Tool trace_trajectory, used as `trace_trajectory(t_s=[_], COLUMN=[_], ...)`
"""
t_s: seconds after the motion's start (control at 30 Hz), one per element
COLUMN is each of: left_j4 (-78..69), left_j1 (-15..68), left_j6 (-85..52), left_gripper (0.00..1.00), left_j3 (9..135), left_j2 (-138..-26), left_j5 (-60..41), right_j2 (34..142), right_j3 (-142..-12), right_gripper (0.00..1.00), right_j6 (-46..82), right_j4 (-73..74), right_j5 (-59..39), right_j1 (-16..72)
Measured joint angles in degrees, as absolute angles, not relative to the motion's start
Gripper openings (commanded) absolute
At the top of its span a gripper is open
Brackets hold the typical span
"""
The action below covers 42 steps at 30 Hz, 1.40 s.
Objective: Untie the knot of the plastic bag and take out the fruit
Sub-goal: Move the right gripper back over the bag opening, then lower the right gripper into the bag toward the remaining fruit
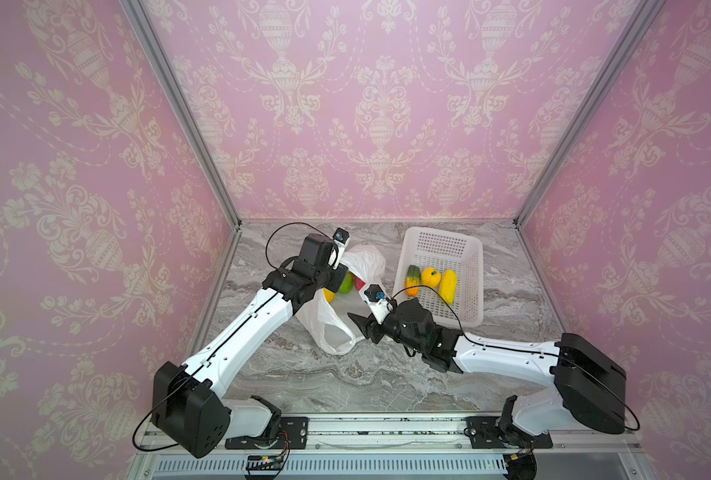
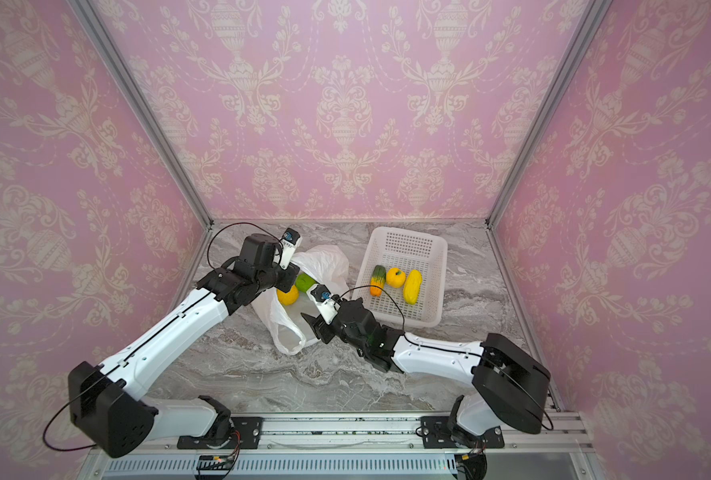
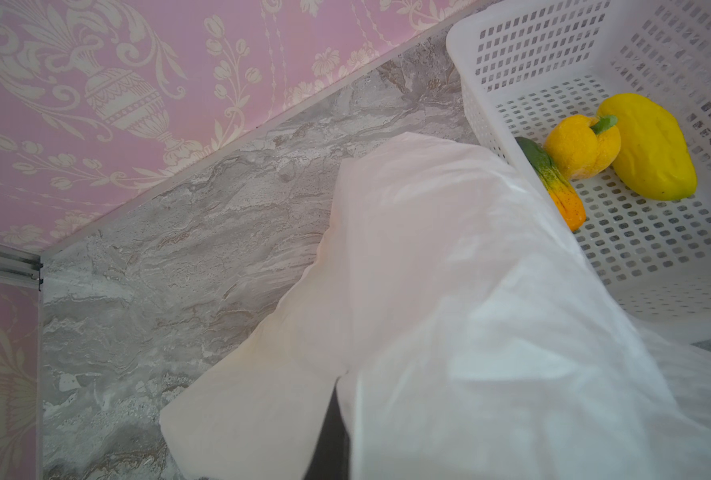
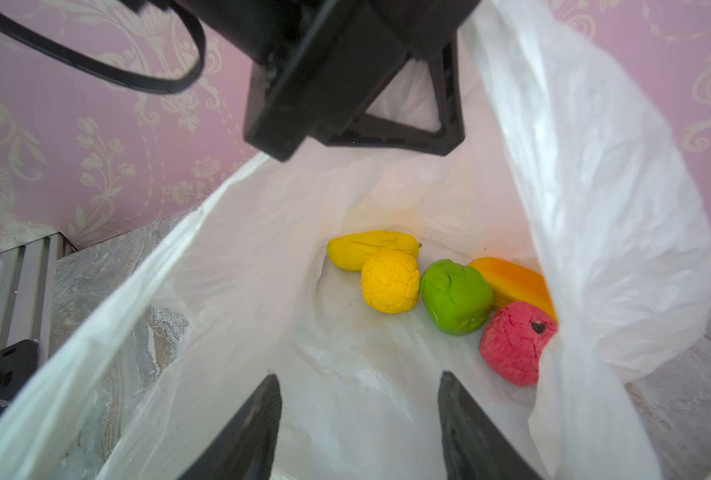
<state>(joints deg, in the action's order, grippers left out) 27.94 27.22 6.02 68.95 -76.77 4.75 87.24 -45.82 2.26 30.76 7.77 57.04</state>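
Left jaws pinching plastic bag rim, right jaws half-parted, empty, in open mouth

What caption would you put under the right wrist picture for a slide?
Right gripper, jaws open, faces five toy fruit lying inside the open plastic bag.

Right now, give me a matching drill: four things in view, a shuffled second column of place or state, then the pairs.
Things:
1. yellow pepper
2. pink fruit
3. left gripper
4. right gripper

Place or state:
A. open, at the mouth of the bag
B. in the basket
C. shut on the bag, holding it up
D. lying inside the bag

Pairs: 1-B, 2-D, 3-C, 4-A
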Motion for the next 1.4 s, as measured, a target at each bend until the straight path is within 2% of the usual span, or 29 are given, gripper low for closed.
trace_trajectory(t_s=[0.23, 0.37, 0.5, 0.77, 0.93, 1.4], left_j4=[27.9, 27.9, 27.9, 27.7, 27.3, 24.2], left_j1=[27.2, 26.3, 26.5, 27.2, 27.4, 27.5], left_j6=[6.0, 6.1, 6.1, 5.9, 5.9, 5.9], left_gripper=[0.00, 0.00, 0.00, 0.00, 0.00, 0.00], left_j3=[68.9, 68.9, 68.9, 68.9, 68.9, 66.1], left_j2=[-76.7, -76.3, -76.1, -75.4, -74.1, -70.0], left_j5=[4.8, 6.6, 6.5, 4.9, 3.7, 0.4], right_j2=[97.5, 100.6, 105.2, 115.3, 117.8, 125.6], right_j3=[-53.9, -57.2, -60.2, -69.7, -72.5, -80.6], right_gripper=[0.58, 0.69, 0.72, 0.93, 1.00, 1.00], right_j6=[1.9, 2.8, 4.5, 10.6, 13.6, 20.4], right_j4=[29.9, 29.3, 29.1, 26.0, 26.3, 24.1], right_j5=[9.1, 10.1, 11.0, 13.7, 15.9, 19.9], right_j1=[57.1, 57.2, 57.3, 57.5, 57.5, 55.4])
